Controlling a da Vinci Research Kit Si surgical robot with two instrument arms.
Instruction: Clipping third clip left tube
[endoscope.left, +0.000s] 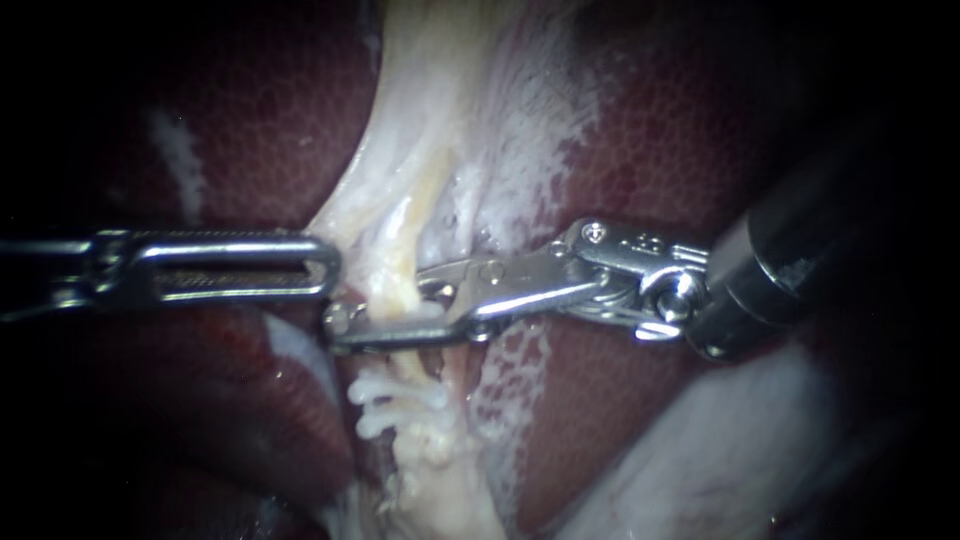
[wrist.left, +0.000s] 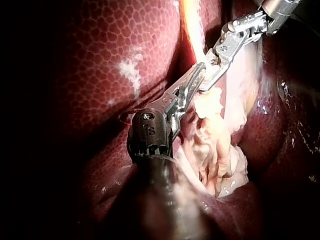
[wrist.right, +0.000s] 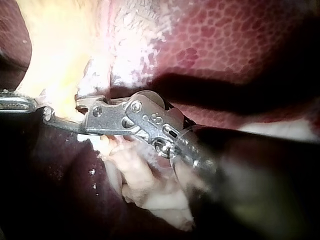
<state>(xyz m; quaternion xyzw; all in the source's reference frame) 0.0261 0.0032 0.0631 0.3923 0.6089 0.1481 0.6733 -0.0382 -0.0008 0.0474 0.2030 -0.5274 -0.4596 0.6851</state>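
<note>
Straddling a pale yellowish tube (endoscope.left: 405, 240): right instrument (endoscope.left: 380, 300), slender silver metal, with two long thin jaws. The jaws stand apart, one on the far side of the tube and one on the near side, and the tube passes between them. Whether either jaw presses on it cannot be told. A hinged silver wrist (endoscope.left: 640, 275) and a dark round shaft (endoscope.left: 790, 265) trail away to the right.

Left instrument (endoscope.left: 325, 267): silver metal with flat slotted jaws, entering from the left. The jaws lie together, clamped on the left edge of a thin whitish membrane (endoscope.left: 350, 200), which stretches toward the tip. The tip sits just left of the tube and just beside the end of the right instrument's near jaw.

Tube: runs from far to near down the middle of the scene. It leaves the whitish membrane on the far side, crosses the gap between the right instrument's jaws and ends in lumpy pale tissue on the near side.

White ridged pieces (endoscope.left: 395, 400): sit on the tube's line, just on the near side of the jaws. They look like clips, but this is not certain.

Liver (endoscope.left: 700, 130): dark red with a mottled surface, lying to the left and right of the tube. A frothy white film (endoscope.left: 520, 150) covers it just right of the membrane.
</note>
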